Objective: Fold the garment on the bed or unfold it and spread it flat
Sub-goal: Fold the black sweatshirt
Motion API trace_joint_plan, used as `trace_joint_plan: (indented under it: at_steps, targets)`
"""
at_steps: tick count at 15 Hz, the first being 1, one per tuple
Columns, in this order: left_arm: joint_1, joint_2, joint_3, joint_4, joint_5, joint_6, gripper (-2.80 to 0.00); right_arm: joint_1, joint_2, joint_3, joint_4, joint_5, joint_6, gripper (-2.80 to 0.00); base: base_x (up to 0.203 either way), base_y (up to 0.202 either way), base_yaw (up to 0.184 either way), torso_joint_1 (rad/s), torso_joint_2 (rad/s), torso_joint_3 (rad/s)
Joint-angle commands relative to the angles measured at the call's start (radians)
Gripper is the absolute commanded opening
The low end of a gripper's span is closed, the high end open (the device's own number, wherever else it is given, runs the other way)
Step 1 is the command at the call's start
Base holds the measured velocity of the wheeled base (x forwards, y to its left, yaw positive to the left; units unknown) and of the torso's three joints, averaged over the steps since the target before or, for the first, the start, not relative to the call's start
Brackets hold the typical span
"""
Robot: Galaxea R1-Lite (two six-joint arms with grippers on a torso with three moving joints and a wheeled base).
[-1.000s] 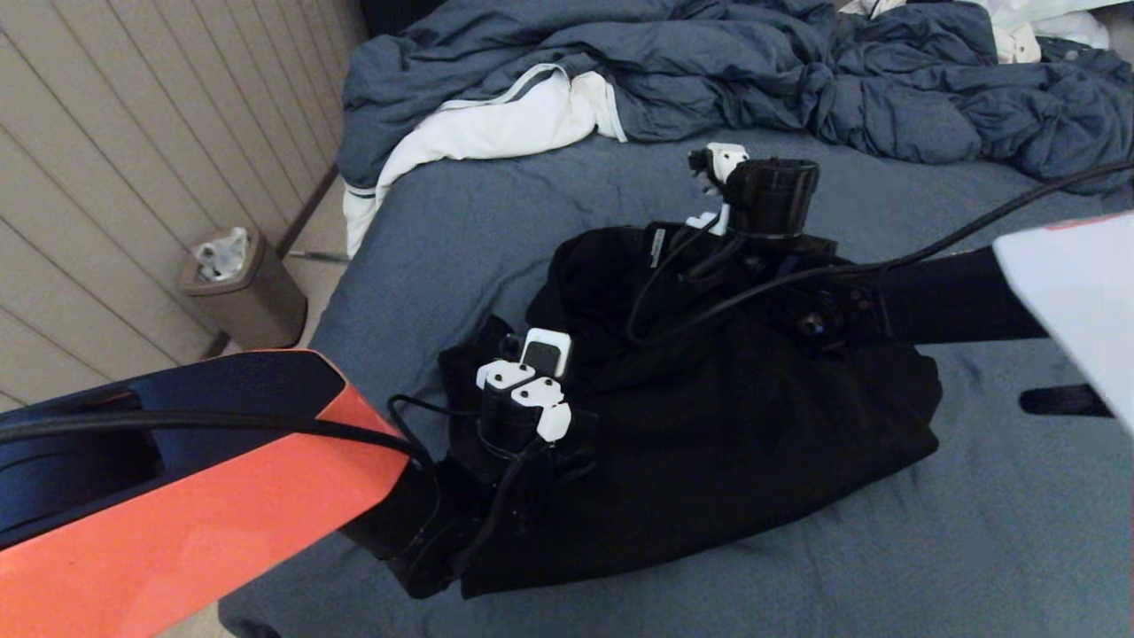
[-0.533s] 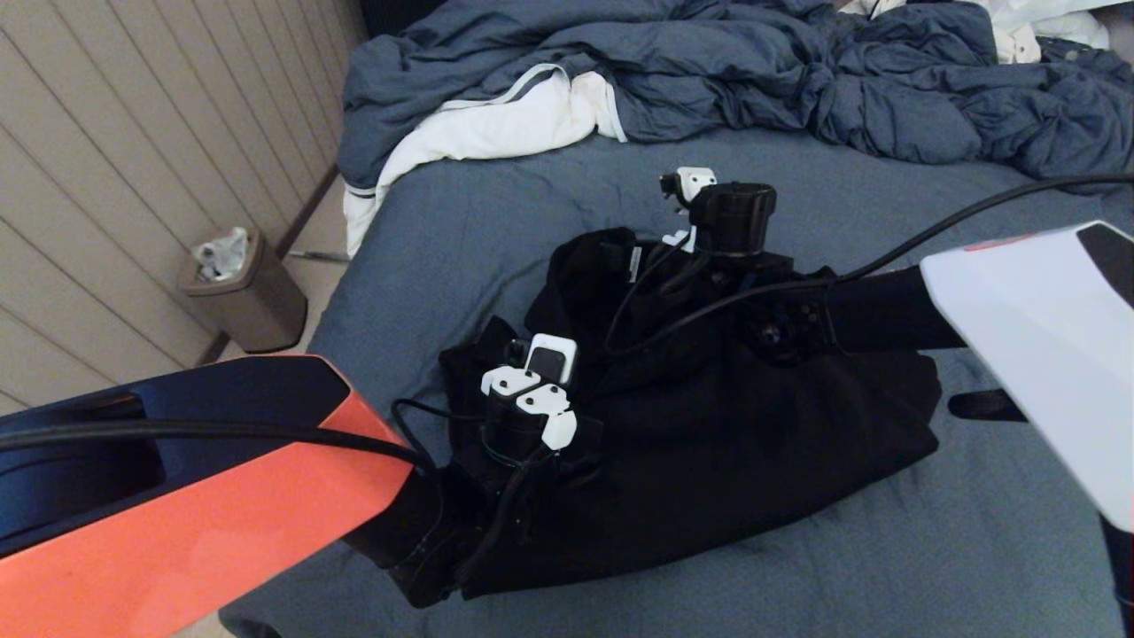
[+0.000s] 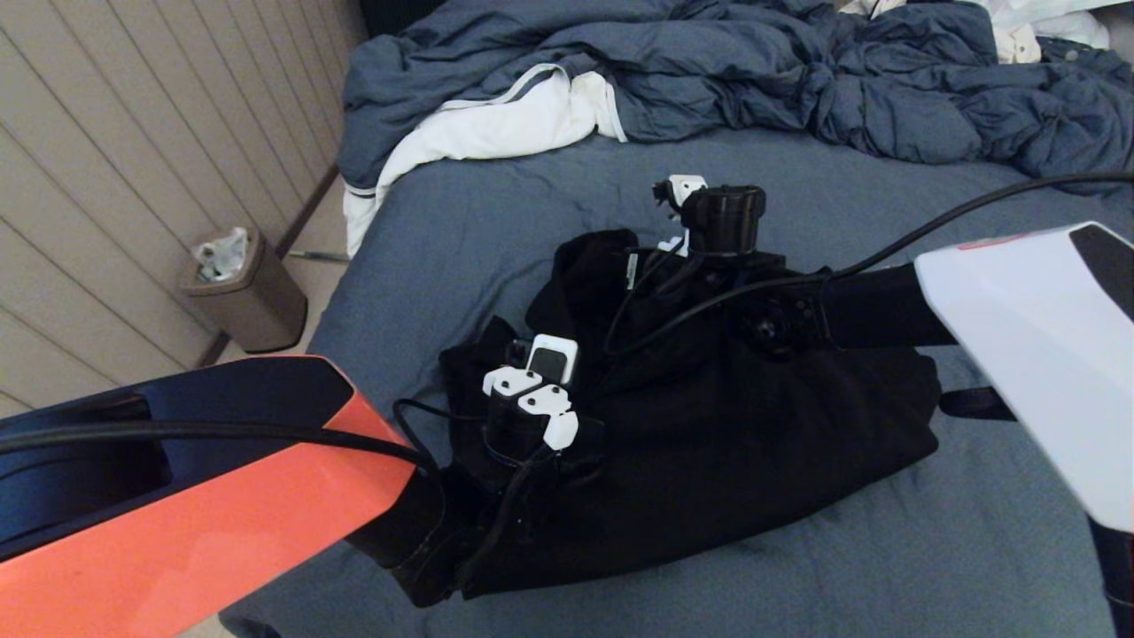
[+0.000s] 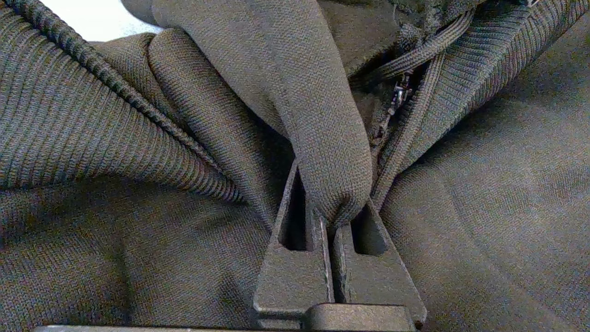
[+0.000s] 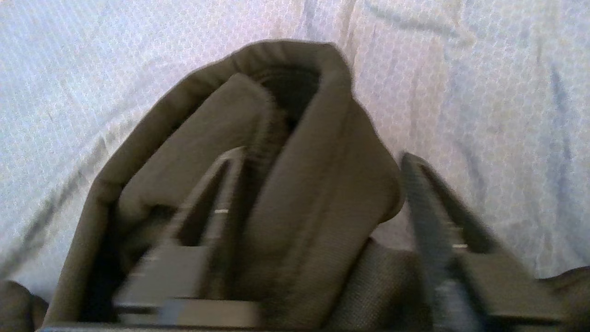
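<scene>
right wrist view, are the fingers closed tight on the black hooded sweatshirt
No, the right gripper has its fingers spread wide apart, with a fold of the black hooded sweatshirt between them.

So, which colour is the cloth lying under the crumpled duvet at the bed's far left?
White with a thin dark stripe near its edge; the head view shows it best.

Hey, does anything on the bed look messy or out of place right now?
Yes. The black hoodie lies bunched in a heap on the bed, not flat. The left gripper pinches one fold; the right gripper stands open around another. A crumpled duvet fills the far side.
</scene>
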Motion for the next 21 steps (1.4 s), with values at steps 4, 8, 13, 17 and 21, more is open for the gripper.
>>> trace_joint_plan:
  at_steps: [4, 8, 13, 17, 21]
  targets:
    - [0.0, 0.004, 0.001, -0.006, 0.003, -0.001, -2.8, -0.001, -0.005, -0.007, -0.007, 0.0, 0.002, -2.8, 0.0, 0.0, 0.0, 0.0, 0.0, 0.0]
    - [0.0, 0.006, 0.001, -0.006, 0.003, -0.001, -2.8, -0.001, -0.011, -0.028, -0.006, -0.002, 0.002, -2.8, 0.0, 0.0, 0.0, 0.0, 0.0, 0.0]
    - [0.0, 0.006, 0.001, -0.006, 0.003, -0.001, -2.8, -0.001, -0.06, -0.034, 0.004, 0.0, 0.002, -2.8, 0.0, 0.0, 0.0, 0.0, 0.0, 0.0]
    - [0.0, 0.006, 0.002, -0.006, 0.003, -0.001, -2.8, -0.001, -0.102, -0.066, 0.157, 0.009, 0.03, -2.8, 0.0, 0.0, 0.0, 0.0, 0.0, 0.0]
    - [0.0, 0.006, 0.003, -0.006, 0.003, -0.001, -2.8, -0.029, -0.09, -0.191, 0.358, 0.09, 0.18, -2.8, 0.0, 0.0, 0.0, 0.0, 0.0, 0.0]
